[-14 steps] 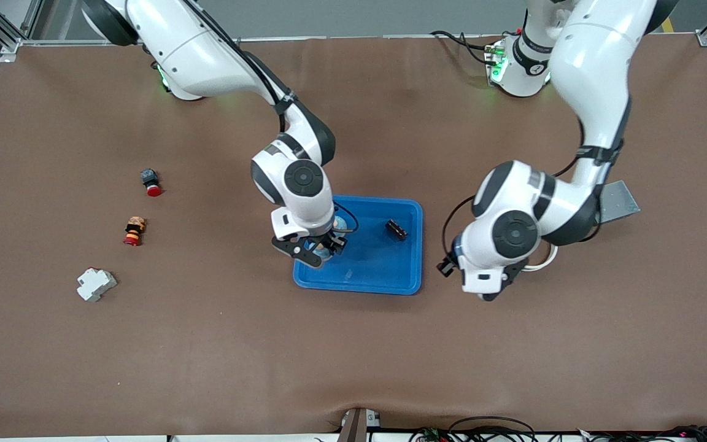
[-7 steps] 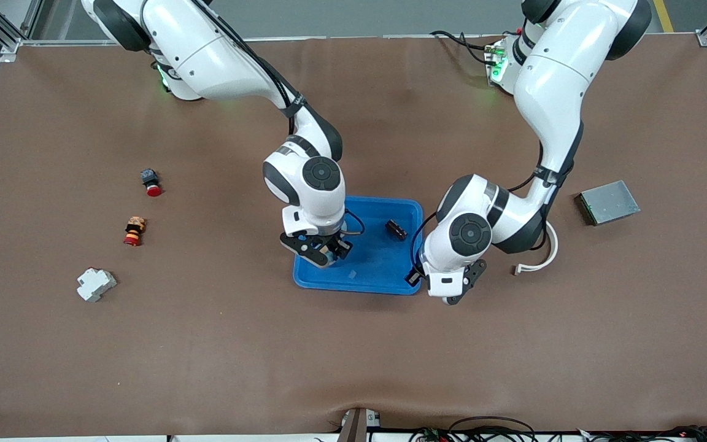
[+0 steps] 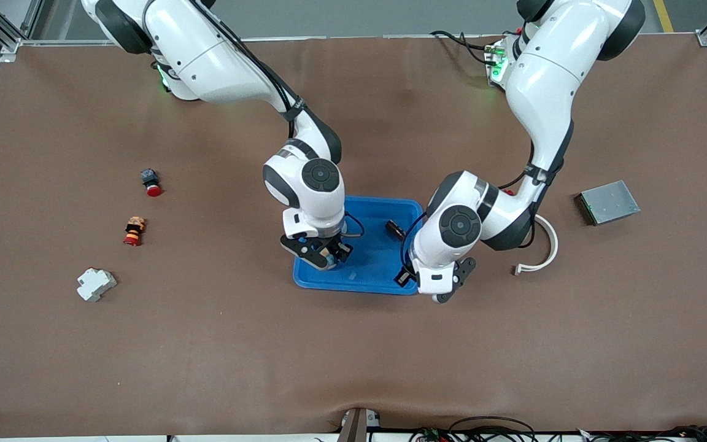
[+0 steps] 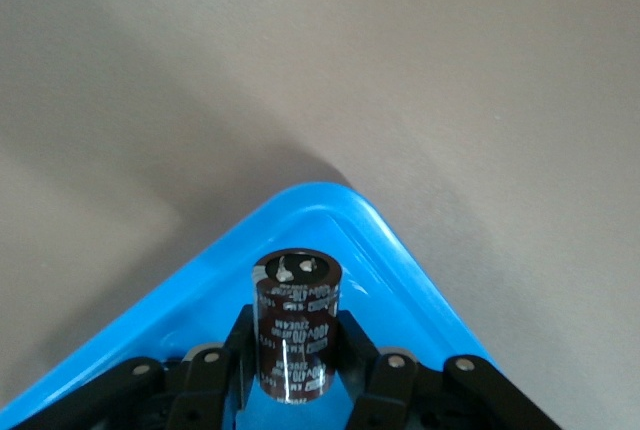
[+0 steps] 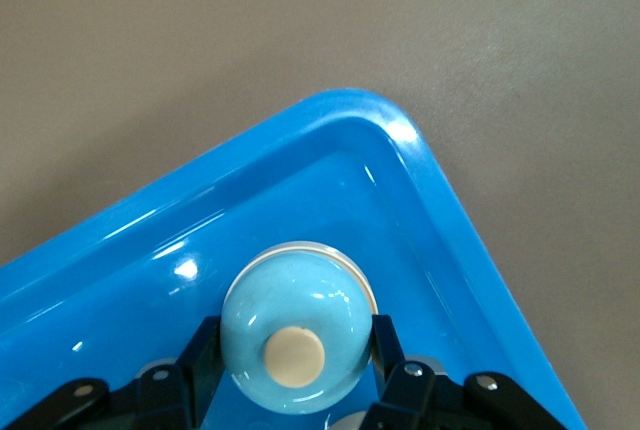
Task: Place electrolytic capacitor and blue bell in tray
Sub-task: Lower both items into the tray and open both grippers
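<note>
Blue tray (image 3: 373,258) holds a black part (image 3: 396,229); left pincer (image 4: 295,375) clamps the capacitor (image 4: 295,335), right pincer (image 5: 296,370) grips the bell (image 5: 297,340), both over tray corners.

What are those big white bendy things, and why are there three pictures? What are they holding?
They are two robot arms, each ending in a two-finger claw called a gripper. The big picture comes from a camera high above the brown table. The other two come from small cameras on the arms' wrists, looking down past the fingers.

The left gripper pinches a dark can-shaped part, the electrolytic capacitor, over a corner of the blue tray. The right gripper pinches the round blue bell inside the tray, near another corner. A small black part already lies in the tray.

Elsewhere on the table lie two red-tipped buttons, a white block, a grey metal box and a white curved strip.
</note>
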`<state>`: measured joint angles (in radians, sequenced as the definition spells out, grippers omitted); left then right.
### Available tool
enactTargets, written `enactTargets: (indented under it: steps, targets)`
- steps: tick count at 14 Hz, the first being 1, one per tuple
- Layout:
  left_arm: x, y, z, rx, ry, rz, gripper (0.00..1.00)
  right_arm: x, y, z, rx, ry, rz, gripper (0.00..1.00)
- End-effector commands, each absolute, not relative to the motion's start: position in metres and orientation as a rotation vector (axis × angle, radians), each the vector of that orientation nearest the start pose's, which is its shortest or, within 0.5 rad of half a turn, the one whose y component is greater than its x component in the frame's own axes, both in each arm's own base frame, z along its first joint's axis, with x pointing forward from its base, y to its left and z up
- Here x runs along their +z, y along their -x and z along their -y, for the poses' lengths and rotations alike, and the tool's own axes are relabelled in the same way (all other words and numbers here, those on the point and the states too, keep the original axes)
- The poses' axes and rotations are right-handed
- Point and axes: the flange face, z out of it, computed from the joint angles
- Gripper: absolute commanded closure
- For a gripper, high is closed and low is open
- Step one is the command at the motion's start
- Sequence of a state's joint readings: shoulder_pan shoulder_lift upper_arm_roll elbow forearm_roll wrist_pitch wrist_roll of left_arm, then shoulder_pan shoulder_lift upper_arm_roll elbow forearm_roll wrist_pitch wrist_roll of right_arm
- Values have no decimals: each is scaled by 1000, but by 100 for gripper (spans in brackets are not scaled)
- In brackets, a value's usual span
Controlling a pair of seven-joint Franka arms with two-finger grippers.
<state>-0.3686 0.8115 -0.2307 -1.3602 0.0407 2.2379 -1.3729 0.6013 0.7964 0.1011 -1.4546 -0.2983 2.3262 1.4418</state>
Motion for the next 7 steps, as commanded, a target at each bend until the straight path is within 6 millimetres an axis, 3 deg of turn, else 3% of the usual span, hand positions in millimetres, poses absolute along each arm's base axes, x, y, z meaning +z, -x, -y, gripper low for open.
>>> enactTargets:
  steps: [1, 4, 7]
  targets:
    - [232, -634, 406, 84, 3036, 1338, 100, 221, -576, -459, -306, 2997, -895, 100]
    - [218, -622, 421, 92, 3036, 1312, 100, 202, -581, -449, -290, 3015, -908, 100]
    - [214, -619, 422, 101, 3023, 1325, 100, 187, -583, -449, -289, 2986, -909, 100]
